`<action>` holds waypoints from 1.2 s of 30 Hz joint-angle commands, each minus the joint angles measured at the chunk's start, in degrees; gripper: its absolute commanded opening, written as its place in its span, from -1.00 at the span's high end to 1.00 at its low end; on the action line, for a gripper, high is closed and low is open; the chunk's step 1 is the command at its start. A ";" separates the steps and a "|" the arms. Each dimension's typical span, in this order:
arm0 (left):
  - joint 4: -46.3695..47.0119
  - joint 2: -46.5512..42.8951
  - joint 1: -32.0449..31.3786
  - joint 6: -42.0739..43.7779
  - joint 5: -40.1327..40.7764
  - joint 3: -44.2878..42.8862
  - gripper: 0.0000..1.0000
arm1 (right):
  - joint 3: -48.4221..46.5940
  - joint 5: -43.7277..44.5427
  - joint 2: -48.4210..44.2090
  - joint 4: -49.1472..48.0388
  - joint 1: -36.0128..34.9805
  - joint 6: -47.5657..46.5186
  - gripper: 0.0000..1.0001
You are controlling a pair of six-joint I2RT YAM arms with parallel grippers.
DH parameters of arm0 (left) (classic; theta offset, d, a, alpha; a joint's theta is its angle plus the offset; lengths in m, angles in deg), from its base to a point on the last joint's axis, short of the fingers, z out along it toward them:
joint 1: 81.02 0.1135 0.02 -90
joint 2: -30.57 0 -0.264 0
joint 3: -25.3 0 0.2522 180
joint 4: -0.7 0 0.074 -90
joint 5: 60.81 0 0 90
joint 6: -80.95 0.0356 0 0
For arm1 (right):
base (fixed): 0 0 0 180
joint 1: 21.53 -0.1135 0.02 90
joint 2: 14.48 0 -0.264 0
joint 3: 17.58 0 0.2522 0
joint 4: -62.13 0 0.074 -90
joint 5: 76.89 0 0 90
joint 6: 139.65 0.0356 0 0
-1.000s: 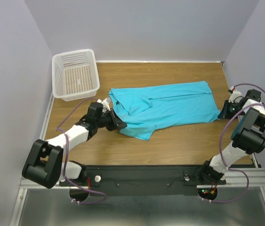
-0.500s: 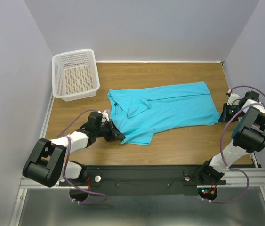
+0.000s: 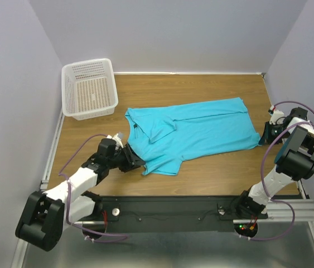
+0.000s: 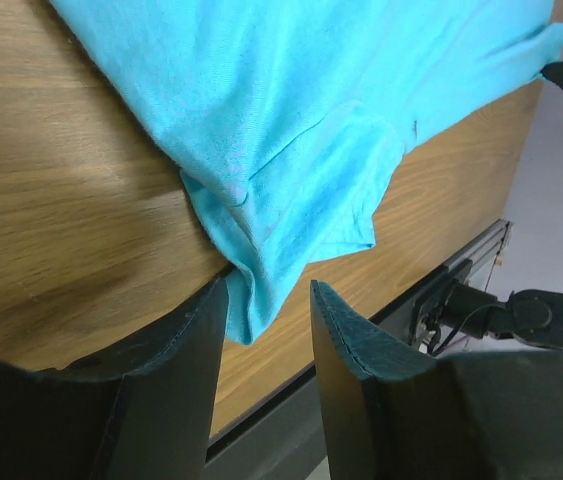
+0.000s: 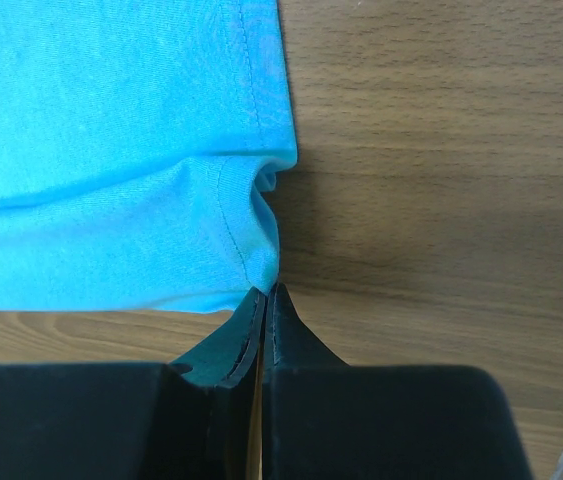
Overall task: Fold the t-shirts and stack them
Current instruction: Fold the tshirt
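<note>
Seen from above: turquoise tee [image 3: 201, 128], thin soft knit, spread crosswise over mid-table, neck end to the left, hem end to the right. Mostly flat. One flap doubled over near the collar, w/ a long shallow crease slanting across the upper half. Near-left part narrowing to a blunt, folded tab.

Right end pinched by R gripper [image 5: 264, 295]. Black wedge-shaped fingers pressed tight together, a sliver of turquoise cloth clamped btwn them. Stitched hem puckered into small gathers just ahead of the tips.

At the left end, L gripper [image 4: 266, 300] low over the wood. Broad matte-black fingers, faintly grainy on the inner faces, parted. Tee's doubled corner lying slack in the gap, not squeezed. Double row of stitching visible along that corner's edge.

Underneath: table [image 3: 212, 173], smooth rectangular top in warm oak-grain laminate, darker streaks running lengthwise.

Far-left corner: white plastic basket [image 3: 90, 89], rectangular, fine mesh walls & floor, flared rim. Near the tee's neck end, not touching it.

Along the near edge: black rail [image 3: 173, 209] carrying both arm bases, thin purple cables looping beside each arm. Arm links white & black, boxy at the joints. Plain pale-lilac walls on three sides.
</note>
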 commanded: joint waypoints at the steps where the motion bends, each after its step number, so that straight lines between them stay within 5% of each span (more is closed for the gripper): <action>1: -3.99 -1.42 -0.83 0.09 2.81 -0.96 0.01 | -1.59 -1.11 -0.18 0.03 0.42 0.27 0.99; 17: 3.82 7.90 -7.69 -4.21 4.83 -3.33 0.18 | -1.94 -2.34 0.17 -0.05 0.42 0.88 0.99; 23: 7.78 8.16 -8.04 -5.88 3.69 -2.89 0.67 | -1.94 -2.61 0.00 0.03 0.42 0.97 0.99; 25: 8.14 7.55 -8.04 -6.32 2.12 -3.33 1.00 | -1.85 -2.52 -0.18 0.03 0.42 0.88 0.99; 36: 1.46 -4.49 -7.78 -11.68 -6.06 -5.09 1.00 | -3.78 -2.52 -0.62 0.12 0.42 1.50 0.99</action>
